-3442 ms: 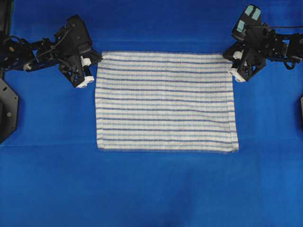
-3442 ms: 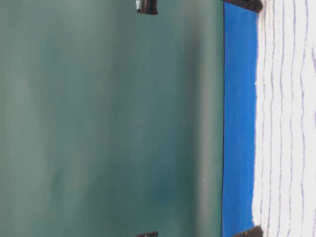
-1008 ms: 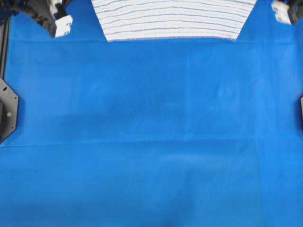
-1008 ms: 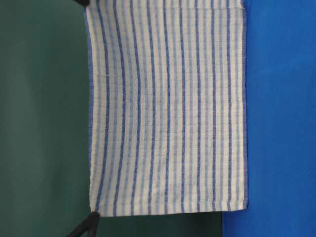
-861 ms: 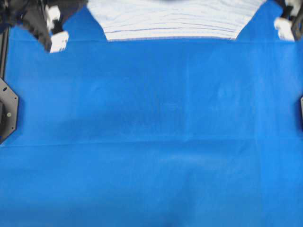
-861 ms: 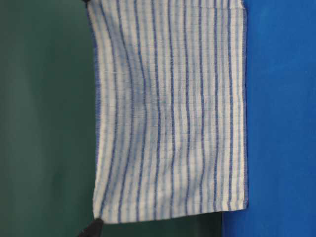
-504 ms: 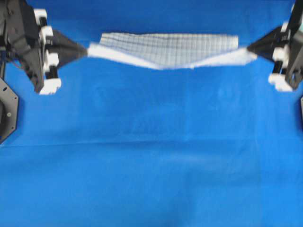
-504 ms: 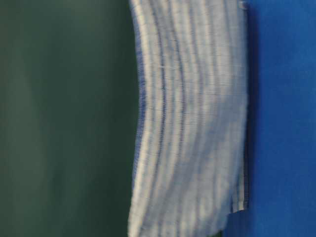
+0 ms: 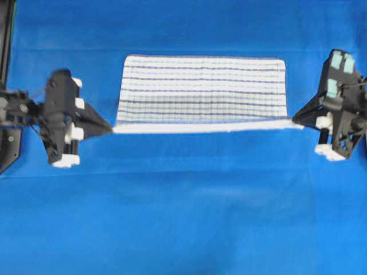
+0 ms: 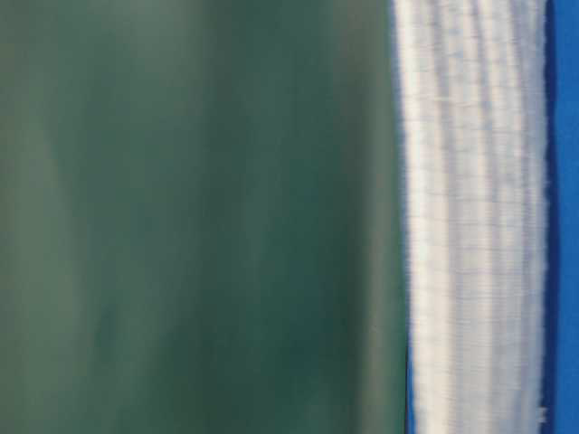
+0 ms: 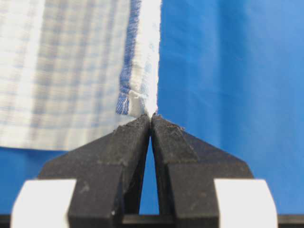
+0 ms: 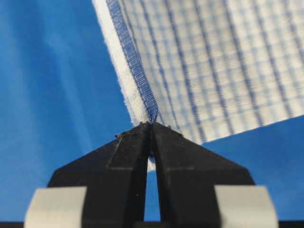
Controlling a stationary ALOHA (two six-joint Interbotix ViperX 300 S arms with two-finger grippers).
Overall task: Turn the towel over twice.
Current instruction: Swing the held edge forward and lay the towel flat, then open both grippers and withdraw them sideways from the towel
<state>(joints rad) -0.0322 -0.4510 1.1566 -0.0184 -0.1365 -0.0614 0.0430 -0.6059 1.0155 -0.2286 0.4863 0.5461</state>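
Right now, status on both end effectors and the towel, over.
Left end effector shut on towel corner. Right end effector shut on the opposite corner. Near edge stretched taut between them, far part on blue sheet. Nothing in the way.

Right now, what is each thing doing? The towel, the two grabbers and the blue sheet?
towel: stretched between the two grippers by its near corners, far part lying on the sheet.
left gripper: shut on the towel's corner.
right gripper: shut on the towel's other corner.
blue sheet: spread flat under everything.
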